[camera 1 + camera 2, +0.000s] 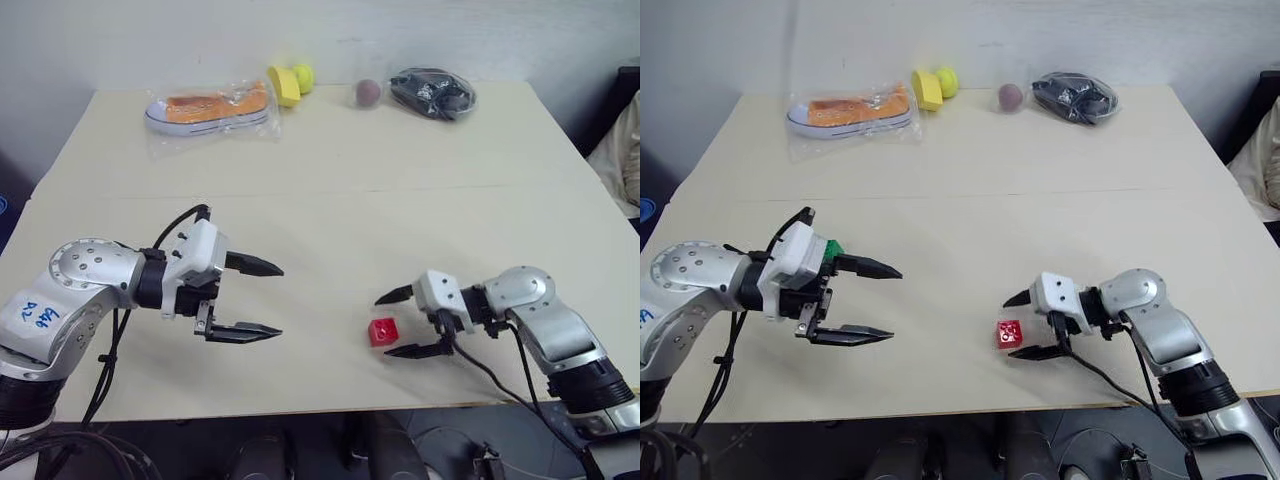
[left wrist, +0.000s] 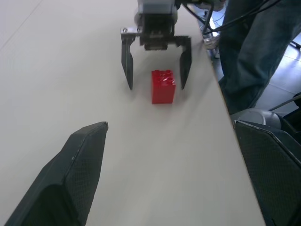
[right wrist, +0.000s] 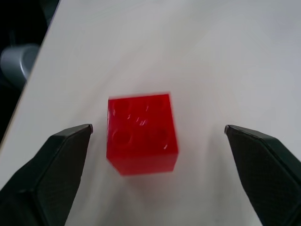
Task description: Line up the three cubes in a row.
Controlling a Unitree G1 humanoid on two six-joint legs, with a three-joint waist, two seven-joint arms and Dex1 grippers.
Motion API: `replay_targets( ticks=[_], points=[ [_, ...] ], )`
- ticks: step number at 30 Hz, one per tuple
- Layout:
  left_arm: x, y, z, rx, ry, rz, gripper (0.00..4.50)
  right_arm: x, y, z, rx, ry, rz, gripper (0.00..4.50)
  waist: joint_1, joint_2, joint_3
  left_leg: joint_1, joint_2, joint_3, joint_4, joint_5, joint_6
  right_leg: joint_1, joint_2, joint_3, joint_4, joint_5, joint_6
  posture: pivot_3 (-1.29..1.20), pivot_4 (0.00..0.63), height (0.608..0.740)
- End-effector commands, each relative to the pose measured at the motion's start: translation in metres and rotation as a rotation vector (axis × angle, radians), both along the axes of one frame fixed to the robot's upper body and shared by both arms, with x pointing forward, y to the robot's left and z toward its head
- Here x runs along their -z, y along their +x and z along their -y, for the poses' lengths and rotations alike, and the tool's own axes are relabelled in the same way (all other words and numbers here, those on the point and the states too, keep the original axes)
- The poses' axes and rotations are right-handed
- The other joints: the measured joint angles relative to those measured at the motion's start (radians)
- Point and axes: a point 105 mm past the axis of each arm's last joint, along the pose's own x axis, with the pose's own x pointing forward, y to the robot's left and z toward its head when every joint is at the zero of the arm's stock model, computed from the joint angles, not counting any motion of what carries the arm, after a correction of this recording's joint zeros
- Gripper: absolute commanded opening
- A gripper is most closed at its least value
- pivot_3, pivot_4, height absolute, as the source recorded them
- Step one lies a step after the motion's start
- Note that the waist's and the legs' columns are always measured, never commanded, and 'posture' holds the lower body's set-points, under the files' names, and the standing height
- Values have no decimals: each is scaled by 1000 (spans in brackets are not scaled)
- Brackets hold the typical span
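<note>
The pale table carries everything, and its far edge holds the clutter: a bagged orange-soled shoe toward the far left corner, a yellow block and a yellow-green ball touching beside it, a small dark ball, and a dark bagged bundle toward the far right.

The left gripper hangs over the near left part of the table, fingers spread wide with nothing between them. The right gripper sits low by the near edge, right of centre, its fingers also apart — not clamped on anything.

The red cube stands on the table just inside the near edge, studs up, between the right gripper's open fingertips and apart from both. A green cube peeks out behind the left gripper's body; how it sits I cannot tell. I cannot place the orange-yellow one.

The row is hardly begun, I judge. The risk lies in the red cube's nearness to the near edge — a finger brushing it while the right arm moves could knock it off the table. The left gripper could likewise nudge the green cube it half hides.
</note>
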Motion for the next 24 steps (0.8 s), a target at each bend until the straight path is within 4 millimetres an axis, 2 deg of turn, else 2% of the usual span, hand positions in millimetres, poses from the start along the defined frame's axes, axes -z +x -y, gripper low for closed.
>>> replay_targets(
  ticks=[1,5,6,9,11,15,19,24],
  points=[
    [-9,19,-49,-157,59,53,4500,-50,-9,0,-31,130,20,4466,1,0,0,0,0,0,0,0,0,0,0,0,0,0,0,0,150,740],
    [-6,39,-103,-315,128,76,4500,-72,-14,3,-18,186,10,4466,2,0,0,0,0,0,-1,0,0,-1,0,-1,-1,0,-1,0,150,740],
    [-5,42,-113,-341,147,84,4500,-74,-15,3,-14,191,8,4466,3,0,0,-1,0,0,-1,-1,0,-1,0,-1,-1,0,-1,0,150,740],
    [-9,55,-171,-542,174,90,4500,-74,-18,6,8,187,14,4466,6,-1,0,-2,-1,0,0,-1,1,-1,0,-2,-1,0,-1,0,150,740],
    [-10,55,-187,-589,183,92,4500,-72,-19,7,29,181,17,4466,4,-1,-1,-2,-1,1,-1,-1,1,-2,1,-3,0,0,0,0,150,740],
    [-10,60,-189,-575,178,97,4500,-70,-22,10,47,178,14,4466,4,-2,-1,-3,-1,3,-1,-3,4,-2,0,-5,1,0,1,0,150,740],
    [-9,74,-172,-507,176,100,4500,-72,-23,10,55,180,15,4466,8,-3,-1,-4,-2,3,1,-3,4,-2,0,-6,1,1,2,0,150,740],
    [5,106,-136,-415,228,113,4500,-77,-24,10,64,178,25,4466,10,-4,-2,-4,-2,3,2,-3,4,-2,1,-7,3,2,3,0,150,740]
  ],
)
